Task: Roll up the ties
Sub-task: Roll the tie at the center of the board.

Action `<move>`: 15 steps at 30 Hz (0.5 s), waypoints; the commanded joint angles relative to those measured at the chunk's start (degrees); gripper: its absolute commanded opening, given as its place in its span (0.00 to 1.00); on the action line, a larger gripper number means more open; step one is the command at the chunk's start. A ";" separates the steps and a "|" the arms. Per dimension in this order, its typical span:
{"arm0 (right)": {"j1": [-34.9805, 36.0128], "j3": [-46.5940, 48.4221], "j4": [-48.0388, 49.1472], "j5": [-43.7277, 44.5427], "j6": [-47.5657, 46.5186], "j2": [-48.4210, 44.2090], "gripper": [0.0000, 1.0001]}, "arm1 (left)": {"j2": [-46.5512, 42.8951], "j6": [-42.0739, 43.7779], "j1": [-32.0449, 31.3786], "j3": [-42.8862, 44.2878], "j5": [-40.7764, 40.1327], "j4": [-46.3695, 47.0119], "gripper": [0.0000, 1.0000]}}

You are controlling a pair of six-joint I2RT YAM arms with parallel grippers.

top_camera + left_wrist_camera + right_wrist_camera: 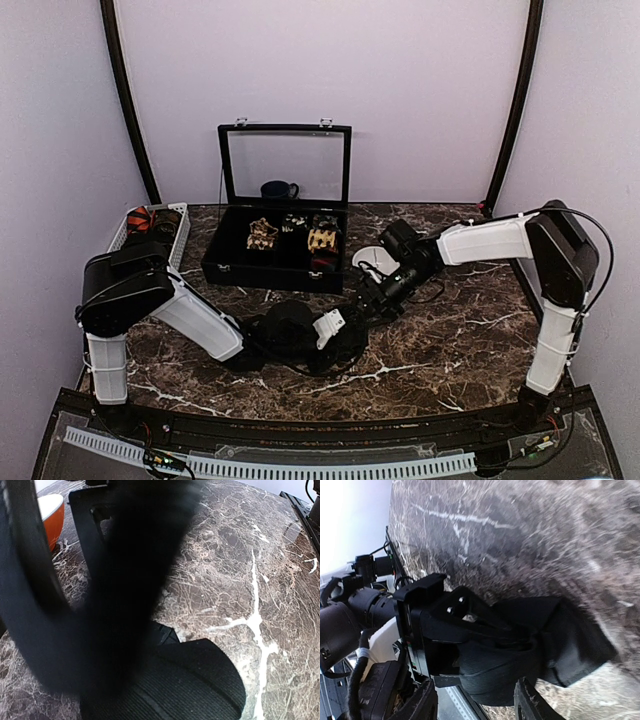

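Observation:
A plain black tie, partly rolled, lies at the middle of the marble table. In the right wrist view the roll sits clamped in the black jaws of my left gripper, with a loose fold spreading to the right. My left gripper is shut on it. The left wrist view shows ribbed black tie fabric at the bottom, partly hidden by a dark, blurred finger. My right gripper hovers close on the far right side of the roll. It is open, with its fingertips apart on either side of the roll's lower edge.
A black case with its glass lid up stands at the back and holds rolled patterned ties. A white basket with more ties sits at the back left. An orange-and-white bowl rests near the case.

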 commanded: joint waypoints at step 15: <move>2.73 3.30 -4.46 5.23 -6.14 8.28 0.00 | -1.58 -0.68 0.27 -0.92 -0.82 -5.32 0.49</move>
